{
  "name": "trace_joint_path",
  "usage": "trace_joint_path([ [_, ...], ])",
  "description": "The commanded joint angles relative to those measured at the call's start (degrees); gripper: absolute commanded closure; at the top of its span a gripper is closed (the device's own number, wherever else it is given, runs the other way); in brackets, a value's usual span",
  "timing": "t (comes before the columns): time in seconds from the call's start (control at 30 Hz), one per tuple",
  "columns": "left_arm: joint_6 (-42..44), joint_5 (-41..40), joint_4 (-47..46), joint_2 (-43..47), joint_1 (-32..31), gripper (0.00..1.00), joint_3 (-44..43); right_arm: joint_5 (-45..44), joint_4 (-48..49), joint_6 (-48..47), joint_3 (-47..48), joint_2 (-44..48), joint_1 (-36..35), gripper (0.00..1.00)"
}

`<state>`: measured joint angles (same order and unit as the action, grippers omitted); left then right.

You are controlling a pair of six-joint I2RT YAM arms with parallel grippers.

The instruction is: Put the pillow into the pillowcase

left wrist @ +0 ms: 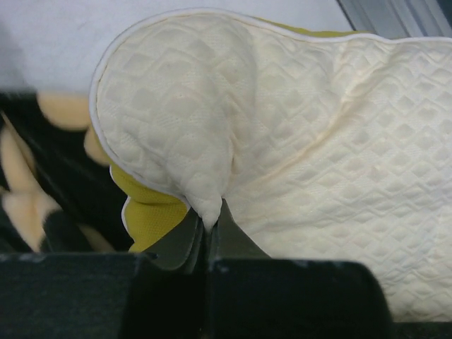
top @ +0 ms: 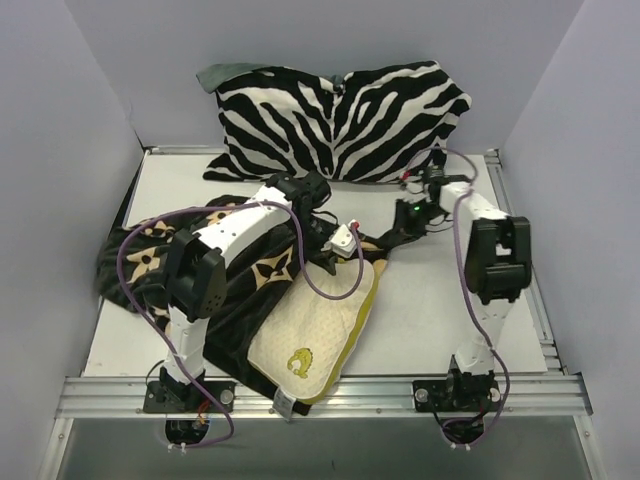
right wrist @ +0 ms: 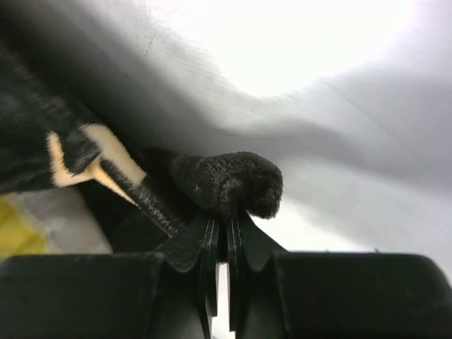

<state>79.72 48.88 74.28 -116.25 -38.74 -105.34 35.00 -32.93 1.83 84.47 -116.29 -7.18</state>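
Note:
The cream-yellow pillow (top: 315, 330) lies at the table's front middle, its logo corner toward the near edge and its far end over the black pillowcase (top: 150, 255), which spreads to the left. My left gripper (top: 338, 245) is shut on a pinched fold of the pillow (left wrist: 205, 205), and the olive band shows beside it. My right gripper (top: 398, 232) is shut on a bunched black edge of the pillowcase (right wrist: 226, 185) at the case's right corner, just above the table.
A zebra-striped cushion (top: 340, 120) leans against the back wall. White walls close in left and right. A metal rail (top: 320, 395) runs along the near edge. Purple cables loop over both arms.

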Motion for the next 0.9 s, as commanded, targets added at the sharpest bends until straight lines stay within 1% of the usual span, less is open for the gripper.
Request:
trace_joint_path([
  [0.0,-10.79,-2.90,-11.14,-0.30,2.88,1.00,0.48,-0.38,-10.11,-5.77,-0.88,10.02,5.24,1.00],
  [0.03,-14.38,-5.70,-16.48,-0.99,3.23,1.00,0.75,-0.46,-11.18,-8.22,-2.10,10.55,5.77,1.00],
  [0.13,-17.13,-9.67,-19.78,-4.67,4.20,1.00,-1.44,-1.95,-13.56,-12.35,-5.17,11.87,7.09,1.00],
  [0.17,-18.02,-13.77,-20.57,-5.74,4.20,1.00,-2.14,-3.26,-13.91,-13.42,-5.45,11.53,8.22,1.00],
  [0.2,-19.16,-15.38,-21.36,-6.79,4.64,1.00,-3.28,-3.97,-14.53,-13.95,-5.45,11.18,9.54,1.00],
  [0.23,-22.82,-17.14,-24.07,-8.63,4.90,1.00,-4.08,-4.50,-14.71,-14.48,-5.19,10.65,10.07,1.00],
  [0.3,-26.97,-19.17,-26.37,-10.31,5.69,1.00,-5.75,-6.26,-14.54,-15.45,-2.30,8.46,10.95,1.00],
  [0.33,-30.64,-19.61,-27.95,-11.80,5.61,1.00,-7.84,-6.09,-14.62,-15.10,-0.72,7.14,11.05,1.00],
  [0.37,-32.16,-19.70,-28.40,-12.33,5.35,1.00,-8.82,-5.74,-14.45,-13.79,3.73,4.35,10.87,1.00],
  [0.43,-35.93,-18.22,-29.19,-13.48,4.38,1.00,-11.37,-4.69,-13.83,-11.42,9.11,1.08,10.09,1.00],
  [0.47,-37.52,-17.43,-29.37,-13.48,4.12,1.00,-12.16,-4.51,-13.92,-8.53,14.27,-2.07,9.73,1.00],
  [0.5,-39.10,-15.59,-29.63,-13.48,3.94,0.90,-13.04,-4.33,-14.18,-7.29,16.93,-3.23,9.55,0.99],
  [0.53,-43.03,-14.88,-29.55,-13.05,3.76,0.79,-14.01,-4.42,-14.36,-6.23,18.79,-4.11,9.55,0.80],
  [0.57,-45.25,-14.35,-29.54,-12.61,3.76,0.64,-15.93,-4.68,-14.44,-5.26,20.02,-4.29,9.64,0.67],
  [0.6,-47.62,-14.08,-29.54,-11.99,3.76,0.58,-16.73,-5.46,-14.62,-4.30,20.73,-3.77,9.81,0.53],
  [0.63,-52.17,-14.60,-29.54,-10.16,3.85,0.50,-17.52,-5.82,-14.71,-3.76,20.30,-2.90,10.08,0.33],
  [0.7,-56.24,-16.97,-29.37,-7.69,4.02,0.44,-18.41,-5.04,-15.23,-2.53,17.94,1.49,11.22,0.22],
  [0.73,-59.30,-18.98,-28.85,-5.07,4.02,0.43,-18.24,-1.38,-15.32,-0.70,14.10,3.33,11.57,0.19],
  [0.77,-60.64,-20.57,-28.84,-3.48,4.37,0.34,-17.71,0.66,-15.32,0.36,11.80,7.35,12.36,0.19],
  [0.8,-61.69,-22.24,-28.84,-2.07,4.38,0.28,-15.45,3.12,-15.06,1.68,9.25,9.31,12.63,0.18],
  [0.83,-63.62,-24.69,-28.84,-0.05,4.38,0.27,-14.55,5.58,-14.89,3.69,3.74,11.07,12.54,0.19],
  [0.87,-64.42,-30.72,-28.67,0.58,4.20,0.27,-13.41,11.08,-14.54,5.28,1.25,13.78,12.28,0.19],
])
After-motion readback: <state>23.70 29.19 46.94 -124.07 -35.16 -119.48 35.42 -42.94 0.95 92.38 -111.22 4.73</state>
